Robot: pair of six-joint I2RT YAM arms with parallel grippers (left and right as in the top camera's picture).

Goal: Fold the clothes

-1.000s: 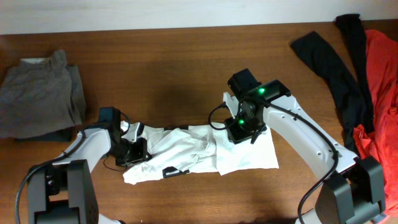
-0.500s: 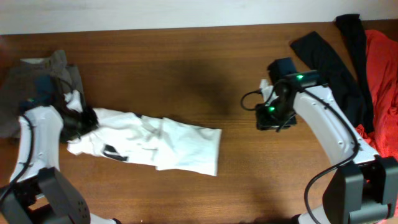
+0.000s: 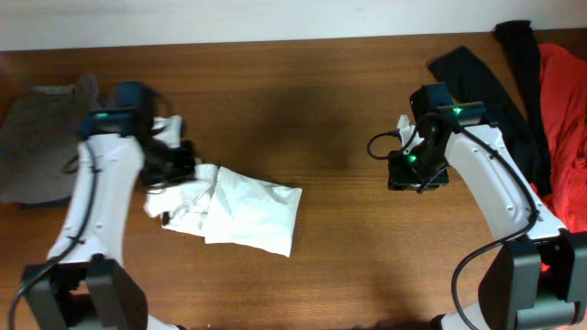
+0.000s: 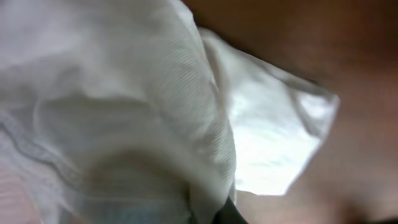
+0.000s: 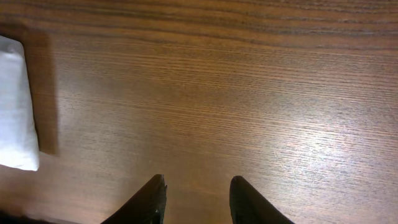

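T-shirt: dragged left, bunched shorter; left pincer clenched on its left end, long axis pointing right toward the distant, parted, empty right pincer.

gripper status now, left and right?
left gripper: closed, holding the white T-shirt.
right gripper: open, fingers apart, holding nothing, over the table.

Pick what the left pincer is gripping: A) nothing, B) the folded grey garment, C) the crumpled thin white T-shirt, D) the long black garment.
C: the left pincer is shut on the crumpled thin white T-shirt, whose cloth fills the left wrist view.
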